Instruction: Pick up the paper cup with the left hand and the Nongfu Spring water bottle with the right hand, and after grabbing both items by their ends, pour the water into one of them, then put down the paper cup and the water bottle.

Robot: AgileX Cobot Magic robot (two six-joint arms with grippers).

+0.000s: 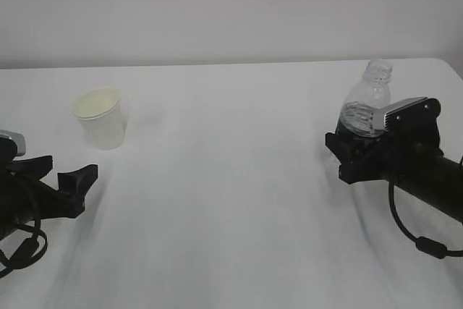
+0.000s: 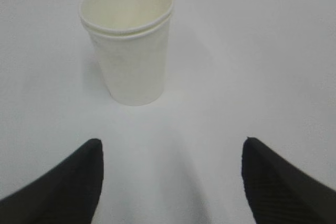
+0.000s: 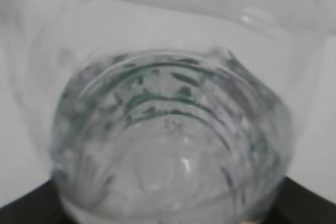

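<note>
Currently, step: you are closing in on both items, neither lifted.
Left gripper [image 1: 72, 182]: spread wide, empty; paper cup [image 1: 101, 119] stands upright just beyond it, far left. Centre the cup between the fingers [image 2: 68, 182] and grip low.
Right gripper [image 1: 354, 153]: around the base of the Nongfu Spring water bottle [image 1: 367, 103], far right; a firm hold cannot be told. Keep the bottle upright.
Water: not clearly visible.
Count: one cup, one bottle, two grippers, one table [image 1: 231, 200].

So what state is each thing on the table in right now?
paper cup: upright on the table, untouched, nothing visible inside.
Nongfu Spring water bottle: upright, no cap, between the right gripper's jaws.
left gripper: jaws open, short of the cup.
right gripper: jaws around the bottle's lower body; firm grip unclear.
</note>
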